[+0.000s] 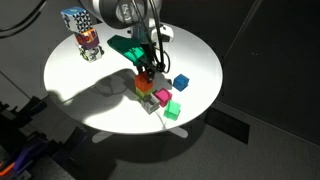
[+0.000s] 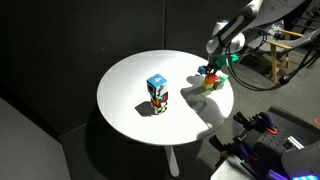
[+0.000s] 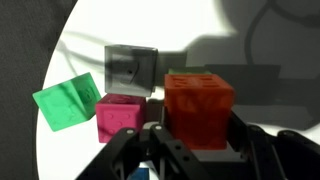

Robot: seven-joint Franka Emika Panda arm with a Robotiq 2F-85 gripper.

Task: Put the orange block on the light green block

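My gripper (image 3: pixel 198 150) is shut on the orange block (image 3: pixel 198 105), which fills the jaws in the wrist view. In an exterior view the gripper (image 1: pixel 146 72) holds the orange block (image 1: pixel 143 84) directly over the light green block (image 1: pixel 146 96), very close to it; I cannot tell if they touch. In the wrist view only a thin green edge of the light green block (image 3: pixel 186 72) shows behind the orange block. In an exterior view the gripper (image 2: pixel 210 72) hangs over the block cluster (image 2: pixel 208 83) at the table's edge.
A magenta cube (image 3: pixel 120 115), a bright green cube (image 3: pixel 65 103) and a grey cube (image 3: pixel 132 68) lie close beside the jaws. A blue cube (image 1: pixel 181 82) sits a little apart. A patterned multicoloured stack (image 1: pixel 85 37) stands farther off on the round white table (image 1: pixel 90 90).
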